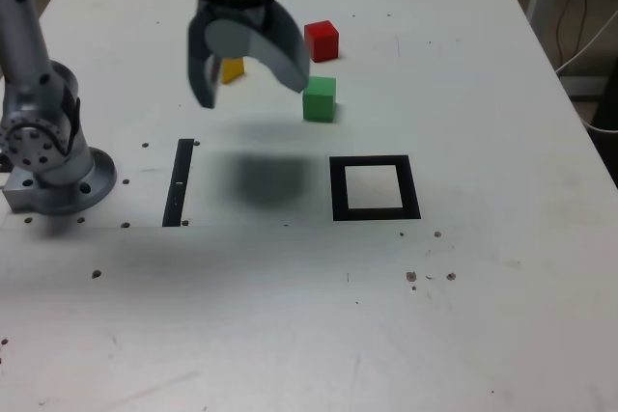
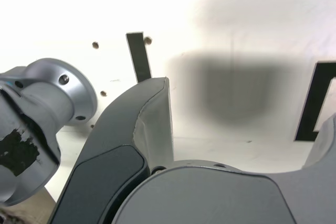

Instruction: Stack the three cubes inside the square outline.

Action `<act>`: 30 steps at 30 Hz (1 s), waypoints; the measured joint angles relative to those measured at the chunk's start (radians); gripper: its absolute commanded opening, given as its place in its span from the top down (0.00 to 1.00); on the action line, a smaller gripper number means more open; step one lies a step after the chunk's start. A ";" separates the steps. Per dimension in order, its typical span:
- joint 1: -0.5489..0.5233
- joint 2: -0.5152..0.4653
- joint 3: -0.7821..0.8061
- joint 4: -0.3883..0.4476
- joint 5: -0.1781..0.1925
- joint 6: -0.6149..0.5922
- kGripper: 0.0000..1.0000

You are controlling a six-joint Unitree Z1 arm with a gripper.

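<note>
White tabletop (image 1: 463, 315) holds the empty square outline (image 1: 375, 188) at centre; the green cube (image 1: 320, 99) lies at its 11 o'clock, the red cube (image 1: 322, 41) and yellow cube (image 1: 232, 69) beyond. Spread wide and carrying nothing, the gripper (image 1: 249, 79) hangs above bare table in front of the cubes, so the first pick looks pending: it must descend squarely over one cube.

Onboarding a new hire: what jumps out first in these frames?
The open gripper hanging above the table, casting a dark shadow beneath. Behind it sit the red cube, green cube and half-hidden yellow cube; the square outline, toward the exterior view's right, holds nothing.
</note>
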 measured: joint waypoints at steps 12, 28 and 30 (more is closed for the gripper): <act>0.144 0.129 -0.183 0.028 0.028 0.089 0.01; 0.320 0.289 -0.377 0.066 0.035 0.186 0.01; 0.345 0.309 -0.408 0.071 0.035 0.200 0.01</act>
